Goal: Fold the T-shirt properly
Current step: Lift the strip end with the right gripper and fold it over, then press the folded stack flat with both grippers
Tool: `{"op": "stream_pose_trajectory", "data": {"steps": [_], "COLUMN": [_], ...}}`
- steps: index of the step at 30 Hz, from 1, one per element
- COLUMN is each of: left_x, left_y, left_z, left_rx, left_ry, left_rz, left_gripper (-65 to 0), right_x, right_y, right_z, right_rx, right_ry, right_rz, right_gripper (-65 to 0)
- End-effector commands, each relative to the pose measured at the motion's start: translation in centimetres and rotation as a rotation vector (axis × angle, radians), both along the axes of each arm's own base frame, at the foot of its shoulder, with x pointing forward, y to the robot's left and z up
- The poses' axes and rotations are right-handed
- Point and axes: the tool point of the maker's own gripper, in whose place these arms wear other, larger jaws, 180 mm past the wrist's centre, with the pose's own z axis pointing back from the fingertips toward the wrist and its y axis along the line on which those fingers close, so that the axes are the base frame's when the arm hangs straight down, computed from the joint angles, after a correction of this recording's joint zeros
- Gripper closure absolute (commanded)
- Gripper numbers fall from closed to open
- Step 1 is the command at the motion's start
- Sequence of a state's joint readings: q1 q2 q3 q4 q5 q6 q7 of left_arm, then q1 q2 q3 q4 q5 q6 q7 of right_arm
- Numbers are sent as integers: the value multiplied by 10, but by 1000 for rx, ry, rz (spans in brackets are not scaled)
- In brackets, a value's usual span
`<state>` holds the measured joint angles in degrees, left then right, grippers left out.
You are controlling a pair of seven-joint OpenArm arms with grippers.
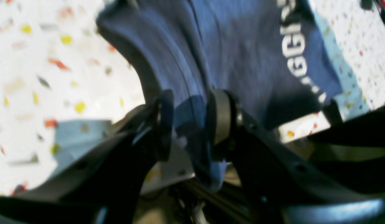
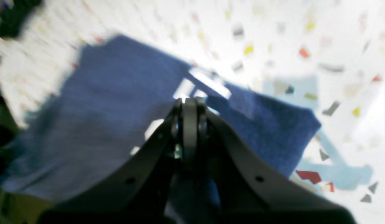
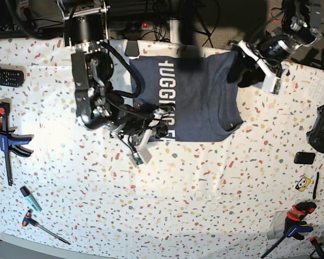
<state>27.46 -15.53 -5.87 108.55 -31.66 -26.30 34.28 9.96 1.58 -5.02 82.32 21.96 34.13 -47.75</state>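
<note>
The navy T-shirt (image 3: 197, 100) lies on the speckled table at the top middle of the base view, with its white lettering (image 3: 166, 100) facing up. My left gripper (image 3: 240, 67) is at the shirt's far right corner. In the left wrist view the left gripper (image 1: 192, 121) is part open around a bunched fold of the T-shirt (image 1: 230, 53). My right gripper (image 3: 161, 127) is at the shirt's near left edge by the lettering. In the right wrist view the right gripper (image 2: 189, 121) has its jaws pressed together over the T-shirt (image 2: 111, 102), with cloth hanging under them.
A remote control (image 3: 5, 76) and a blue clamp (image 3: 2, 137) lie at the left. A marker (image 3: 29, 198) and a screwdriver (image 3: 43, 226) lie at the near left. A game controller (image 3: 323, 128), a small black item (image 3: 304, 157) and an orange clamp (image 3: 294, 221) lie at the right.
</note>
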Motion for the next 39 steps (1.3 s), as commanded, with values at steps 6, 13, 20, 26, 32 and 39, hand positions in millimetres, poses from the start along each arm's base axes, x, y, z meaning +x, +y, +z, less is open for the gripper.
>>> {"op": "stream_pose_trajectory", "data": {"steps": [6,13,20,26,32,39], "left_x": [2,31,60,33,-8,-25], "left_y": [22,43,38,14,-9,-32], "left_z": [-33,-59,13,39,25,-16], "left_rx": [-28,4,-18,-73,-164,-174], "left_ry": [28,46,-114,-135,-61,30], "left_rz": [91,139,55,-6,-53,-42], "left_gripper": [-185,-185,-185,-185,-185,-185], "right_x": [21,18,18,18,20,19], "right_y": [-6,-10,-10,-8,-10,-11], "right_z": [-7,-11,-11,-10,-11,-11], "right_rx": [-89,-107,-107,-101,-115,-118], "right_ry": [-25,-6,-4,-8,-16,-15], "right_rz": [11,15,15,15,12,12], "right_gripper": [0,0,0,0,0,0]}}
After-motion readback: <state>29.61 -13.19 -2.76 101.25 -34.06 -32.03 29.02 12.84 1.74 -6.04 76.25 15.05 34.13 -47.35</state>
